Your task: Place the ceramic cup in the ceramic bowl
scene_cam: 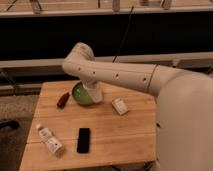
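Claw (95, 94) hangs just right of the ceramic bowl (80, 94), apparently clamped on the ceramic cup (95, 95), a pale shape above the bowl's right rim, high over the desk (130, 132). Cup likely kept upright for dropping into the bowl; not yet inside. White box (120, 106) right of bowl, red item (63, 100) left, bottle (50, 140) and phone (83, 140) nearer camera.

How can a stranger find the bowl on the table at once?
Look at the wooden table, at its far side, under the white arm. The bowl is there, with the cup and the gripper above its right edge. It is the only round green thing; the red object to its left is long and narrow.
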Robot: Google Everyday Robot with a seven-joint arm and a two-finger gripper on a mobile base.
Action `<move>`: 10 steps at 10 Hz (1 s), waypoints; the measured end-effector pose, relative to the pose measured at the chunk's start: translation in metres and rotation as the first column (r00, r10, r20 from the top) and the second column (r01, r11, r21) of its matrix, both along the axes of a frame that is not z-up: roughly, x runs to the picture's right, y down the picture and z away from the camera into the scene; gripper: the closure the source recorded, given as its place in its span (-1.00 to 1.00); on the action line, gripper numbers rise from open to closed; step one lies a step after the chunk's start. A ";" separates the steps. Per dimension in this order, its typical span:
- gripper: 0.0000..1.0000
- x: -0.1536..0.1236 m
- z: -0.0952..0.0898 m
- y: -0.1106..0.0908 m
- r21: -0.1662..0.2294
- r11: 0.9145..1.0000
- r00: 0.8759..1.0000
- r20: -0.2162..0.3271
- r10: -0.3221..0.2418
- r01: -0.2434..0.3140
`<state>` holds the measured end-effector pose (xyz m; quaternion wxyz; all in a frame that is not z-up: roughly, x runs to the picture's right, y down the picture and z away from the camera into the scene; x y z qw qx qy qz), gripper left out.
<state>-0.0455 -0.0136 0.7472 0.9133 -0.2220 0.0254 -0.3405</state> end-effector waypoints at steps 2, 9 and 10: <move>1.00 -0.010 -0.022 -0.039 0.036 0.999 0.999 -0.017 -0.031 0.032; 1.00 -0.025 -0.010 -0.064 0.030 0.999 1.000 0.010 -0.030 0.029; 1.00 -0.025 -0.001 -0.060 0.030 0.999 1.000 0.019 -0.025 0.024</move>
